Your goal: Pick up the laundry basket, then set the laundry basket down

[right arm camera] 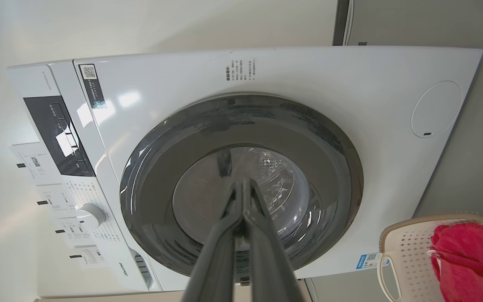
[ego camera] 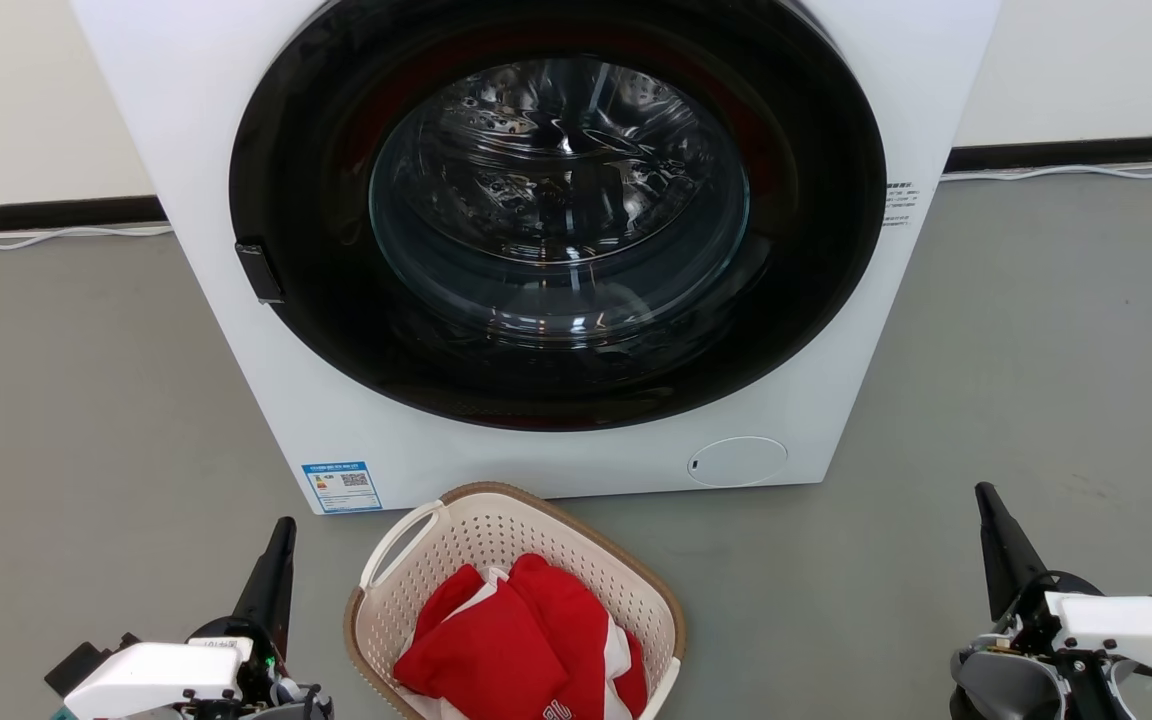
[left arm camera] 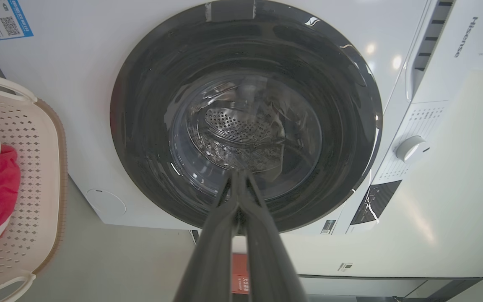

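A laundry corner in a plain, sparsely furnished room: 1 white front-loading washer (ego camera: 536, 460) with a glass door and a control dial (left arm camera: 409, 148) stands on a bare grey floor (ego camera: 1036, 350). A laundry basket (ego camera: 636, 570) of red clothes (ego camera: 506, 640) sits before it. Behind is a white wall (ego camera: 26, 90) with a dark baseboard (ego camera: 46, 213) and a loose cable (ego camera: 1086, 170).

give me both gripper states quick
left gripper: closed, holding nothing
right gripper: closed, holding nothing
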You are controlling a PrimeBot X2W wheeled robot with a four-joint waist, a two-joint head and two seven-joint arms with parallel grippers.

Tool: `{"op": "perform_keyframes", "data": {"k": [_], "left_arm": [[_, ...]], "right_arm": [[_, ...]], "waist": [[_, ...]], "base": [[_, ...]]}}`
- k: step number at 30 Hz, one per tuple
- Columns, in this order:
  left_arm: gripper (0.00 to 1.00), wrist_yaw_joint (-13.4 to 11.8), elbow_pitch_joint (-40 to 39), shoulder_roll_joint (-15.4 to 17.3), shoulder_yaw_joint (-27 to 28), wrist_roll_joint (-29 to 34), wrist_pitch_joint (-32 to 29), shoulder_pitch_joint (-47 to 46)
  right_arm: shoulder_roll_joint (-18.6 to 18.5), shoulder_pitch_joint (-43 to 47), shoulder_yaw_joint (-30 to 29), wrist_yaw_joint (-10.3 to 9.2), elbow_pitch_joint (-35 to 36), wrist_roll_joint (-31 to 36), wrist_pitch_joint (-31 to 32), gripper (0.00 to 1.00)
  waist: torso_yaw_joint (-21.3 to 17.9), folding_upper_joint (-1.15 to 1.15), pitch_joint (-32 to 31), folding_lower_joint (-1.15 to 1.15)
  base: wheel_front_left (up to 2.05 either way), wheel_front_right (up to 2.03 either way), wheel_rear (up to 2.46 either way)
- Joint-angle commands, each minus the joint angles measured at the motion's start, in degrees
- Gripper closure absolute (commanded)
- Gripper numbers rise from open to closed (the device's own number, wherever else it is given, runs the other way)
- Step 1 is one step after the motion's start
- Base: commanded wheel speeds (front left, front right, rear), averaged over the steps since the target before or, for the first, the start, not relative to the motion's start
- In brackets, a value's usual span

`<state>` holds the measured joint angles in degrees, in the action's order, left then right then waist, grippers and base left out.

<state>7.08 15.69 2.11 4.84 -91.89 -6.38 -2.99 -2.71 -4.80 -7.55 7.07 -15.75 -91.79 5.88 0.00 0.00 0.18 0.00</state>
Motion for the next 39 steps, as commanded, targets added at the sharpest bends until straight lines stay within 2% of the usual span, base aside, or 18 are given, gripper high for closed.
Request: {"op": "perform_keyframes", "data": {"k": [1, 29, 30, 31, 33, 39], "left_arm": [[1.0, 0.4, -1.7, 0.8, 1.7, -0.3, -0.1, -3.2], [1.0, 0.4, -1.7, 0.8, 1.7, -0.3, -0.1, -3.2], [0.0, 0.4, -1.7, 0.8, 1.7, -0.3, -0.1, -3.2], [0.0, 0.0, 0.2, 0.0, 0.0, 0.0, 0.0, 0.1], [0.0, 0.0, 1.5, -0.3, 0.0, 0.0, 0.1, 0.7], [0.0, 0.0, 0.9, -0.3, -0.5, 0.0, 1.1, 0.3]], "right_arm": [[-0.2, -1.4, 1.1, 0.42, 1.7, -0.4, 0.6, 1.0], [-0.2, -1.4, 1.1, 0.42, 1.7, -0.4, 0.6, 1.0], [-0.2, -1.4, 1.1, 0.42, 1.7, -0.4, 0.6, 0.0], [0.0, 0.1, 0.1, 0.0, -0.2, 0.0, 0.0, 0.0], [0.2, 0.4, 0.2, -0.02, -1.5, 0.0, 0.0, 0.0], [0.1, 0.2, 1.0, 0.0, -0.7, 0.4, -0.8, 0.0]], "waist": [[0.0, 0.0, 0.0, 0.0], [0.0, 0.0, 0.0, 0.0], [0.0, 0.0, 0.0, 0.0], [0.0, 0.0, 0.0, 0.0], [0.0, 0.0, 0.0, 0.0], [0.0, 0.0, 0.0, 0.12]], "base": [[0.0, 0.0, 0.0], [0.0, 0.0, 0.0], [0.0, 0.0, 0.0], [0.0, 0.0, 0.0], [0.0, 0.0, 0.0], [0.0, 0.0, 0.0]]}}
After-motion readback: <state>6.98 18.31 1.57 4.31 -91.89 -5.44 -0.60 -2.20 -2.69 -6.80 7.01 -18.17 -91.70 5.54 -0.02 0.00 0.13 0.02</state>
